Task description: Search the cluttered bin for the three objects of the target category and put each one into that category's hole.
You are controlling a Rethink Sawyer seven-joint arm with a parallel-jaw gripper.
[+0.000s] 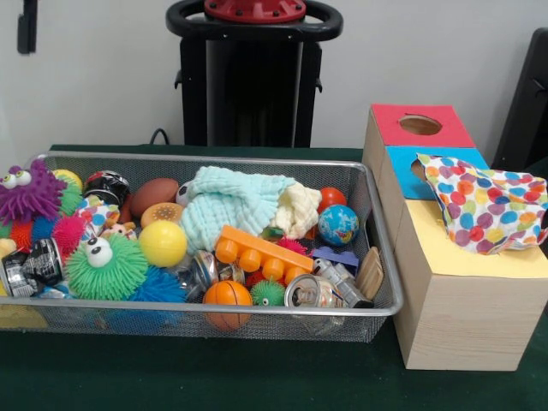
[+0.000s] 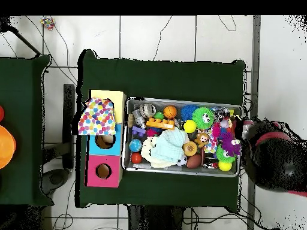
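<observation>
We cannot tell how the gripper is set; only the dark bulk of the arm [image 2: 277,160] shows, at one end of the wire bin [image 1: 214,161]. The bin brims with toys: a mint cloth [image 1: 229,205] in the middle, an orange brick [image 1: 257,251] just in front of it. Beside the bin's other end stands the wooden box [image 1: 454,300], its red hole [image 1: 419,125] open and a dotted cloth [image 1: 484,205] draped in front of it.
</observation>
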